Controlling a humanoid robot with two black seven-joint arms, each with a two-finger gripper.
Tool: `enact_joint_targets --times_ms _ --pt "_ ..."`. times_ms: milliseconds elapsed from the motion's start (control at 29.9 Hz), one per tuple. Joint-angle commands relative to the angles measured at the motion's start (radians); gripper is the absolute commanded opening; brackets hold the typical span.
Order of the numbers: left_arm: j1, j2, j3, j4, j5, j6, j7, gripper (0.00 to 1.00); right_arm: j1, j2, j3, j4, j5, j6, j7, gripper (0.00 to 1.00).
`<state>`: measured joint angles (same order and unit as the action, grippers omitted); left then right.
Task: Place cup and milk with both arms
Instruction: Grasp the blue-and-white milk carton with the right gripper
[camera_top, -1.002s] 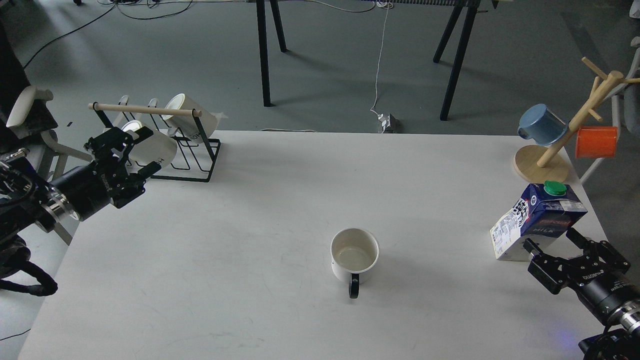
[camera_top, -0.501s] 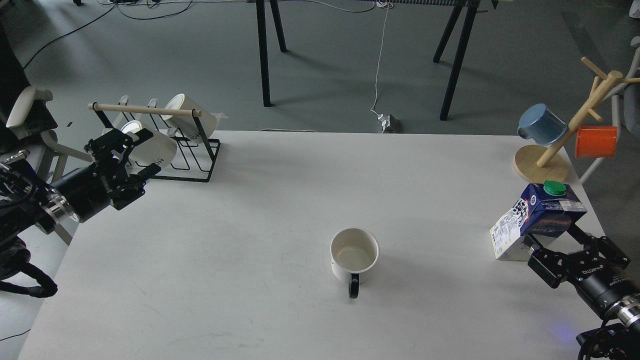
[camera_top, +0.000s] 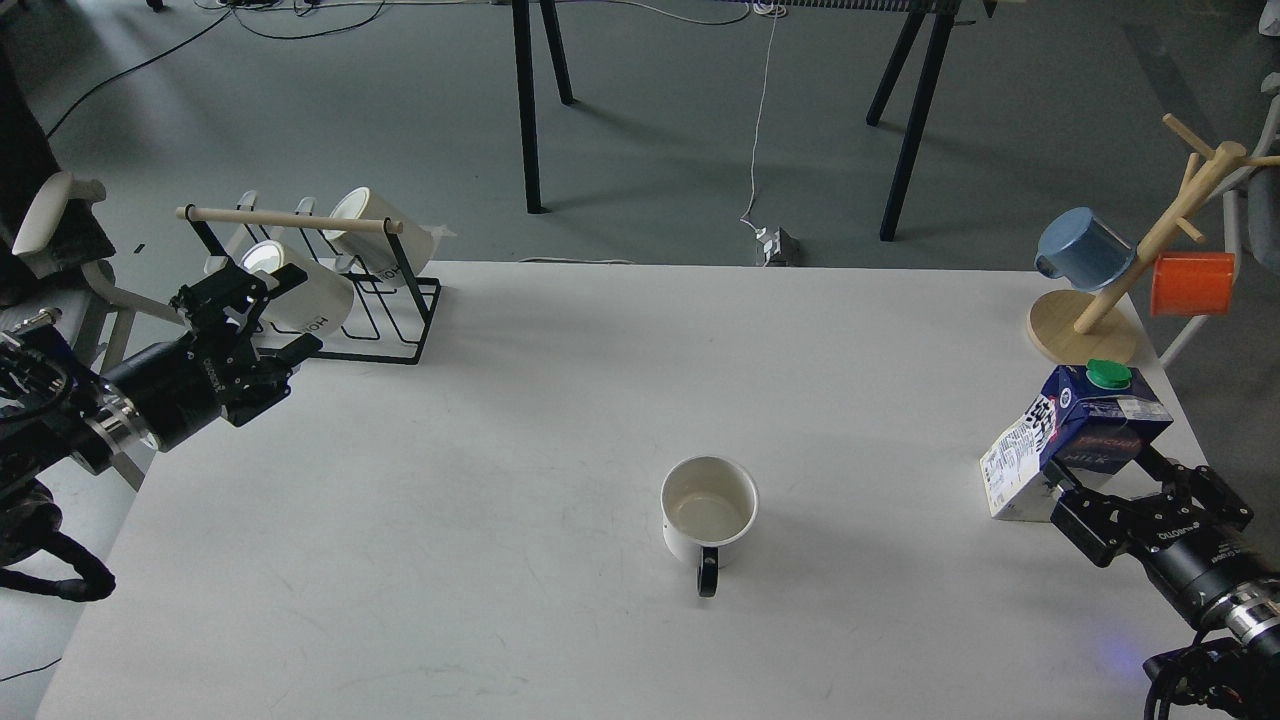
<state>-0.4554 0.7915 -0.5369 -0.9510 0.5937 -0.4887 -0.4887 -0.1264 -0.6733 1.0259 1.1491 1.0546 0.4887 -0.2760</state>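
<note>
The cup (camera_top: 708, 508), a squat white mug with a black handle pointing toward me, stands upright near the table's middle. The milk (camera_top: 1078, 438), a blue and white carton with a green cap, stands at the right side of the table. My right gripper (camera_top: 1108, 478) is open right at the carton's near side, with its fingers reaching up around the carton's lower part. My left gripper (camera_top: 282, 315) is open and empty at the table's far left, in front of the wire rack and far from the cup.
A black wire rack (camera_top: 385, 330) with white lettered mugs stands at the back left. A wooden mug tree (camera_top: 1085, 335) with a blue and an orange cup stands at the back right, just behind the milk. The table's right edge is close to the carton.
My right gripper has moved only slightly at the milk carton, its fingers still alongside it. My left gripper has shifted slightly. The cup and the carton have not moved.
</note>
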Motion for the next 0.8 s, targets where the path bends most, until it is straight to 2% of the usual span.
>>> enact_joint_targets --times_ms 0,768 --pt "0.001 0.0 0.0 0.0 0.0 0.0 0.0 0.92 0.002 0.003 -0.007 0.0 -0.004 0.0 0.0 0.99" --pt "0.001 -0.018 0.002 0.009 0.001 0.0 0.0 0.93 0.014 0.077 0.008 -0.043 -0.034 0.0 0.001 0.99"
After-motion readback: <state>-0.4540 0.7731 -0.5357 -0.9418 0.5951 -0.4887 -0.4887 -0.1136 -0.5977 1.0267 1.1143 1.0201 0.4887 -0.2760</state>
